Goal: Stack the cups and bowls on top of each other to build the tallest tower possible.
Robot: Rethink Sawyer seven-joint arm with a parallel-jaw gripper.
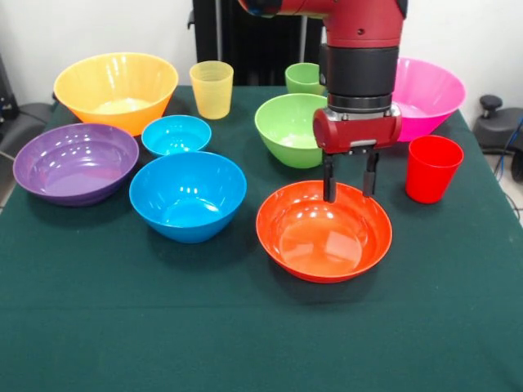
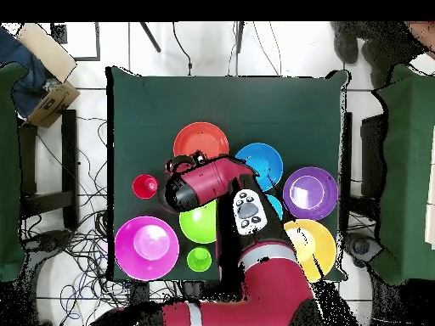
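Note:
My gripper [image 1: 349, 186] is open, its two black fingers [image 1: 328, 181] hanging just over the far rim of the red-orange bowl [image 1: 324, 233] [image 2: 200, 141], with nothing between them. Every bowl stands singly on the cloth: green [image 1: 288, 131] behind the gripper, pink [image 1: 429, 96], big blue [image 1: 188, 196], small blue [image 1: 176, 135], purple [image 1: 75, 162] and yellow-orange [image 1: 116, 88]. The red cup [image 1: 432, 168] stands upright right of the gripper in the front view. The yellow cup [image 1: 212, 89] and light green cup [image 1: 303, 78] stand at the back. In the overhead view the arm hides part of the green bowl [image 2: 195, 224].
A dark green cloth [image 1: 245, 343] covers the table, with bare cloth along its front. Other tables with green cloths stand at both sides of the table [image 2: 47, 174]. A cardboard box [image 2: 49, 100] lies on the floor among cables.

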